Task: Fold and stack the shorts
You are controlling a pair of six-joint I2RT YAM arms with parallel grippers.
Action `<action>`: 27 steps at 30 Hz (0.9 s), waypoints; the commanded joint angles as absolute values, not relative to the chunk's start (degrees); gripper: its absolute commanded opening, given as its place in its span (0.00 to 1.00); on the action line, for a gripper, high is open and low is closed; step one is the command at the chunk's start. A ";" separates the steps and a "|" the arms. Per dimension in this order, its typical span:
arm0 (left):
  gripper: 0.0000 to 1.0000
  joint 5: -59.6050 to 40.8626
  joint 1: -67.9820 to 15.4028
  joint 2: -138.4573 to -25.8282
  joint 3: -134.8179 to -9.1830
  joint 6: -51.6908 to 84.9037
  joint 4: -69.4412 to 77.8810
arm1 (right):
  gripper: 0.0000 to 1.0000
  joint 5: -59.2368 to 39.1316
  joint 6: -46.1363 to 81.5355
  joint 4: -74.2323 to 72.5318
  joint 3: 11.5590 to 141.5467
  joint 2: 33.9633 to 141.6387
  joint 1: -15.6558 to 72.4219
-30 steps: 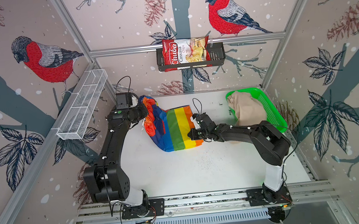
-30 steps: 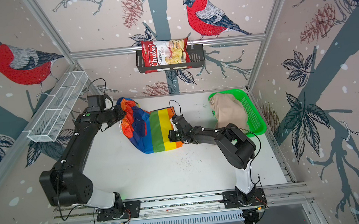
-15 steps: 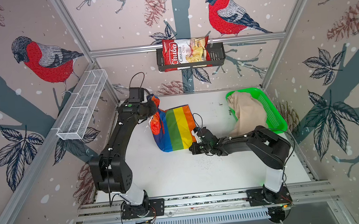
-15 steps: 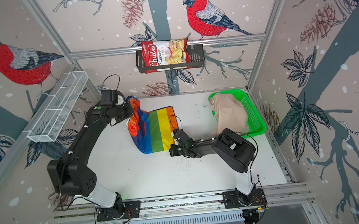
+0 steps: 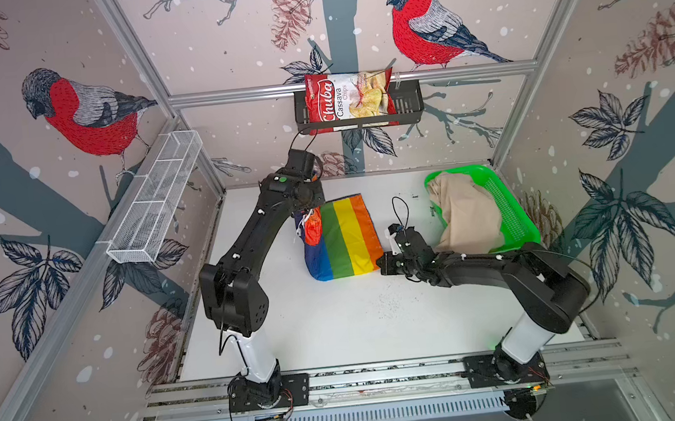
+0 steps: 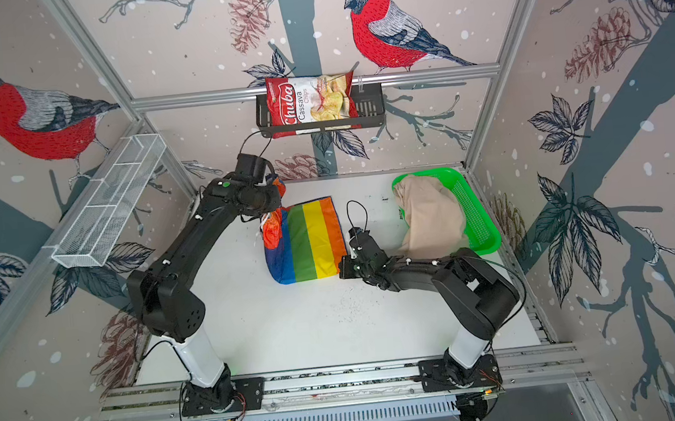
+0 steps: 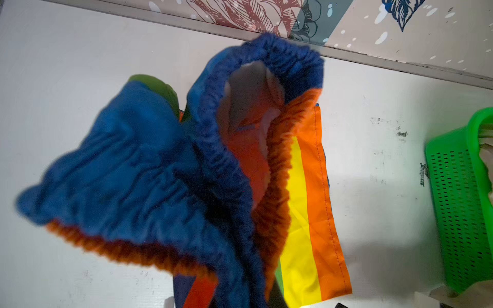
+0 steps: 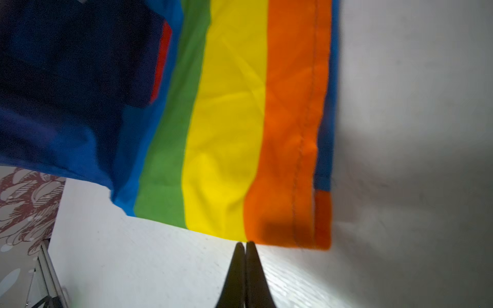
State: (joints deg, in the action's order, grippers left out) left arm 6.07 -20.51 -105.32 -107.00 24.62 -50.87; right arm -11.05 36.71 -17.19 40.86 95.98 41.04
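Two thin, likely slippery layers of shorts point(image 5: 346, 235): your left gripper point(image 5: 310, 200) clamps the waistband point(image 7: 266, 66); right gripper point(image 8: 245, 246), jaws together, should pinch the near-right corner point(image 5: 375, 264).

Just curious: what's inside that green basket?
Crumpled beige shorts lie in the green basket, draped over its near rim. Whatever is beneath them is covered.

Bright, even light; close-up blur on rainbow-striped shorts point(image 7: 138, 165)
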 commanded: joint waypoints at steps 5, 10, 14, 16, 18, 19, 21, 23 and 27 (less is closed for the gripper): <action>0.00 10.89 -23.20 -108.02 -113.07 25.64 -56.30 | 0.01 -14.23 40.57 -29.11 34.54 100.36 38.75; 0.00 11.96 -27.14 -111.55 -116.49 26.70 -57.46 | 0.01 -15.82 43.54 -35.27 31.63 103.79 39.65; 0.00 12.58 -30.12 -117.34 -119.66 27.49 -58.82 | 0.00 -15.57 44.38 -37.51 30.17 104.90 40.81; 0.00 13.01 -31.17 -120.50 -120.99 27.76 -58.96 | 0.01 -15.30 44.45 -38.09 29.80 105.45 41.26; 0.00 12.12 -31.80 -123.86 -123.06 28.80 -59.70 | 0.01 -15.63 44.56 -39.09 29.58 106.41 41.48; 0.00 12.07 -31.95 -125.19 -123.92 29.20 -59.93 | 0.00 -15.86 44.56 -39.48 29.53 106.83 41.53; 0.00 11.69 -32.60 -127.88 -125.61 29.90 -59.87 | 0.01 -16.25 44.65 -40.31 29.53 107.78 41.48; 0.00 10.99 -32.78 -130.19 -126.81 30.67 -59.60 | 0.01 -16.43 44.56 -40.93 29.49 108.49 41.48; 0.00 8.80 -32.85 -133.70 -128.05 31.95 -59.03 | 0.00 -16.82 44.73 -42.22 29.10 109.33 41.40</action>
State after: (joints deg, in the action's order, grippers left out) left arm 10.46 -32.62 -132.44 -127.35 30.11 -58.65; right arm -17.32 44.58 -51.62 29.89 108.18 41.30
